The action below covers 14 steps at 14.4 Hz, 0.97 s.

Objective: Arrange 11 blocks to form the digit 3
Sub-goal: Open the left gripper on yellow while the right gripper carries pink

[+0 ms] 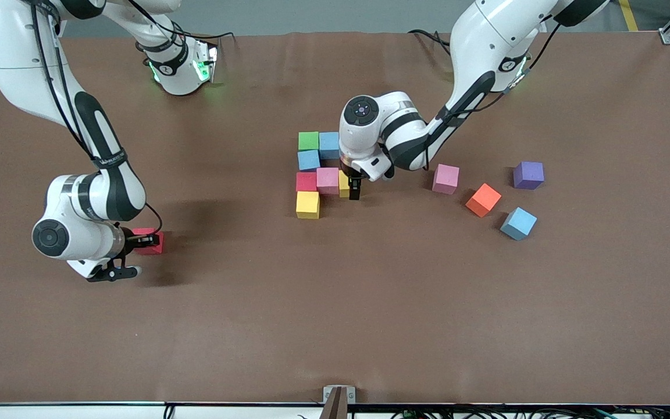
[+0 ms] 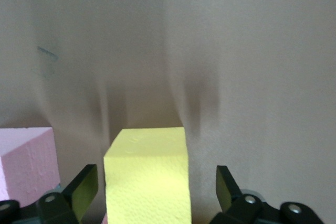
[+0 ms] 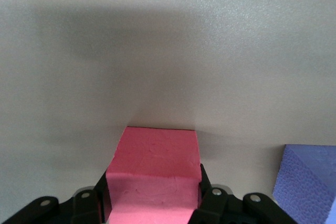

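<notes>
Cubes of matte foam, light and soft: your right gripper (image 3: 152, 198) is closing on the red foam cube (image 1: 150, 240) at the right arm's end, your left gripper (image 2: 152, 192) stands apart around the yellow foam cube (image 2: 148, 174) beside the pink foam cube (image 1: 327, 180); pinch flat faces gently

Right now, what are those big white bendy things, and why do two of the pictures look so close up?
They are two robot arms at a brown table. The big picture looks down from a high camera. The two close-up pictures come from little cameras on the arms' wrists.

Each arm ends in a pinching tool. The left tool stands open around a yellow block at the group of blocks in the middle. The right tool is closing on a red block on the table, toward the right arm's end.

A pink block, an orange block, a light blue block and a purple cube lie loose toward the left arm's end.
</notes>
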Each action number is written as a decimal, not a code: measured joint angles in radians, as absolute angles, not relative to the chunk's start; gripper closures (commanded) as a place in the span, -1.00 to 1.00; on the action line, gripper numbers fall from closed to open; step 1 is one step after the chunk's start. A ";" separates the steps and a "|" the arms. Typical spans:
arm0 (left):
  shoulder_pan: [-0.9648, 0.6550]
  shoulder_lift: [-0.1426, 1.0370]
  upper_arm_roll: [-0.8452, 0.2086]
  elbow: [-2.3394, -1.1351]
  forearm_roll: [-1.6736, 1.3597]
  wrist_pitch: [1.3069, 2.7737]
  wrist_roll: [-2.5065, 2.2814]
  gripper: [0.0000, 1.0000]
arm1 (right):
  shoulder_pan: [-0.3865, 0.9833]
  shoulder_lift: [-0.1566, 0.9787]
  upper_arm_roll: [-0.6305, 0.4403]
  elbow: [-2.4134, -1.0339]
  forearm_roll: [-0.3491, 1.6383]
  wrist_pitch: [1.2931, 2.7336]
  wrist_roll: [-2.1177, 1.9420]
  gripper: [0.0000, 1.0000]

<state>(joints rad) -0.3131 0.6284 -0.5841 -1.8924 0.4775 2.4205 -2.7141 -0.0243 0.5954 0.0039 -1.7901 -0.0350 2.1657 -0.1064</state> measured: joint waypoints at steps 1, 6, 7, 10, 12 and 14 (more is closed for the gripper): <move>-0.313 0.628 -0.584 -1.884 0.478 2.413 -2.712 -1.00 | -0.024 0.595 0.004 -1.789 -0.027 2.167 -0.106 0.06; -0.307 0.581 -0.648 -1.789 0.479 2.189 -2.608 -1.00 | -0.002 0.587 0.019 -1.721 0.014 2.176 -0.106 0.06; -0.304 0.560 -0.660 -1.765 0.479 2.131 -2.559 -1.00 | 0.020 0.584 0.022 -1.696 0.016 2.176 -0.105 0.06; -0.248 0.491 -0.684 -1.728 0.479 2.032 -2.370 -1.00 | 0.119 0.585 0.026 -1.632 0.019 2.174 0.000 0.06; -0.169 0.455 -0.697 -1.725 0.478 2.011 -2.200 -1.00 | 0.198 0.596 0.029 -1.606 0.018 2.173 0.113 0.06; -0.084 0.432 -0.705 -1.719 0.470 1.991 -2.011 -1.00 | 0.286 0.624 0.027 -1.572 0.018 2.170 0.181 0.06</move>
<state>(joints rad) -0.0838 0.4317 -0.7053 -1.7186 0.4699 1.9913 -2.0107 0.2859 0.6244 0.0275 -1.5723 0.0183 2.1696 0.1807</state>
